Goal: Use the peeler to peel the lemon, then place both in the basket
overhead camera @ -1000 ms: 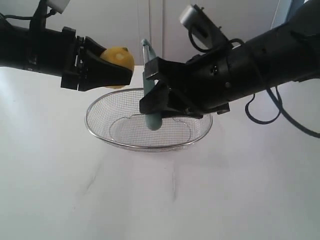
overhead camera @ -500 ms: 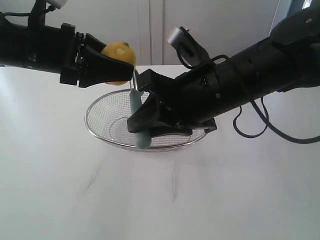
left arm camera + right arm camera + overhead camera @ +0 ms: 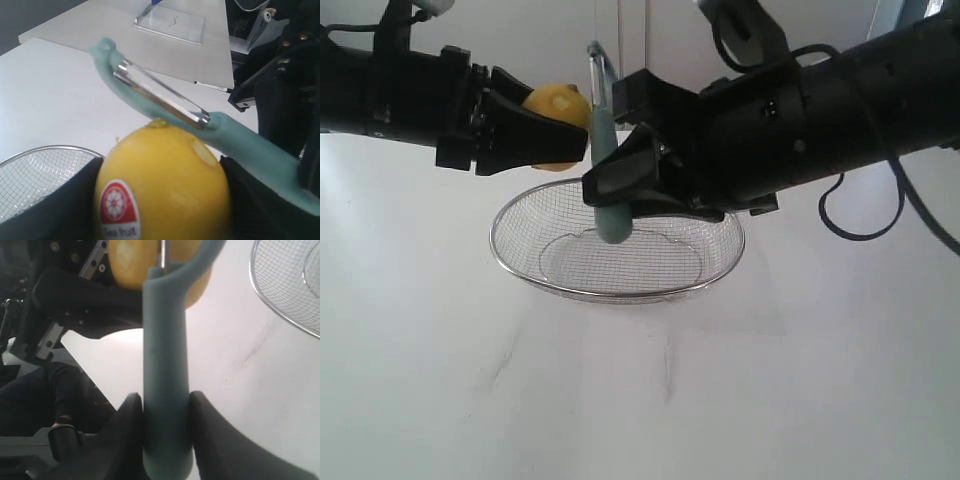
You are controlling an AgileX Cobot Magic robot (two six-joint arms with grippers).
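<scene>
My left gripper [image 3: 545, 128] is shut on the yellow lemon [image 3: 558, 108], held in the air above the basket's left rim. The lemon [image 3: 162, 182] carries a red sticker and a small pale nick in its skin. My right gripper [image 3: 625, 175] is shut on the teal handle of the peeler [image 3: 605, 170], which stands upright beside the lemon. The peeler's metal blade [image 3: 160, 100] rises beside the lemon's right end. In the right wrist view both fingers clamp the peeler handle [image 3: 166, 390] with the lemon [image 3: 132, 262] behind it. The wire mesh basket [image 3: 520, 270] sits on the white table below both grippers.
The white table [image 3: 640, 390] spreads around the basket. A second table with a flat clear sheet [image 3: 170, 22] stands beyond it in the left wrist view. A dark cable [image 3: 850, 215] hangs from the right arm.
The right gripper has lifted the peeler upward along the lemon, from low over the basket to blade-high above the fruit. The left gripper with the lemon has stayed in place.
</scene>
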